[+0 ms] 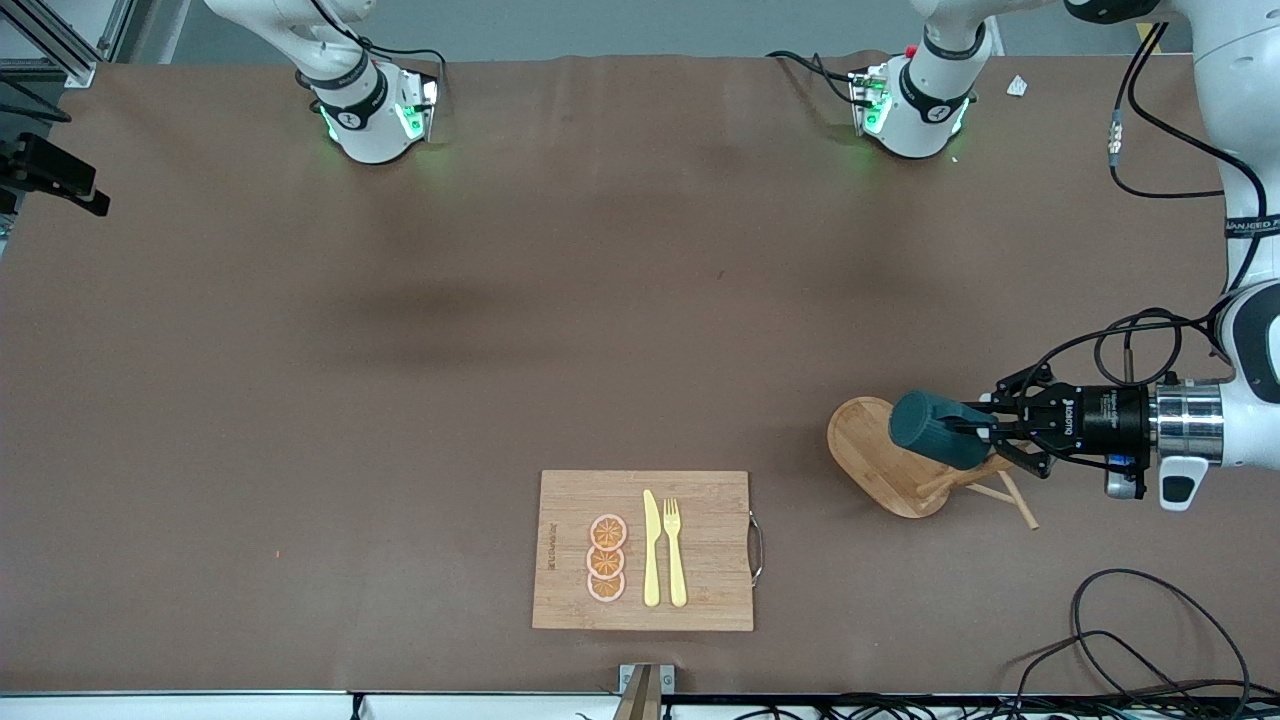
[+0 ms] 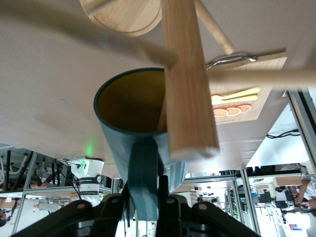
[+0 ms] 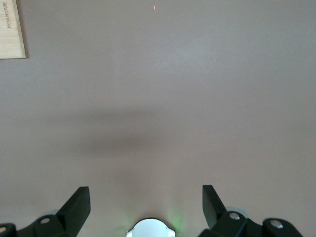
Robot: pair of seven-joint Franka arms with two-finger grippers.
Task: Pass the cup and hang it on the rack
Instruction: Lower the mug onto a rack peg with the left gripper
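A brown cloth-covered worktop (image 1: 400,350) fills the view, with cables (image 1: 1140,630) coiled on it at the left arm's end. The left claw (image 1: 985,428) is clamped on the handle of a dark teal cup (image 1: 935,428), held on its side over the wooden rack (image 1: 900,460), whose post (image 2: 187,79) crosses the cup's mouth. The right claw (image 3: 146,205) waits with fingers apart over bare cloth. Nearer the camera lies a cutting board (image 1: 640,550) with orange slices (image 1: 606,558), a knife (image 1: 651,548) and a fork (image 1: 674,550).

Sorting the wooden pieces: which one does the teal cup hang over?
The rack, oval-based with post and pegs, below the cup in the left hand. The rectangular cutting board carries cutlery.
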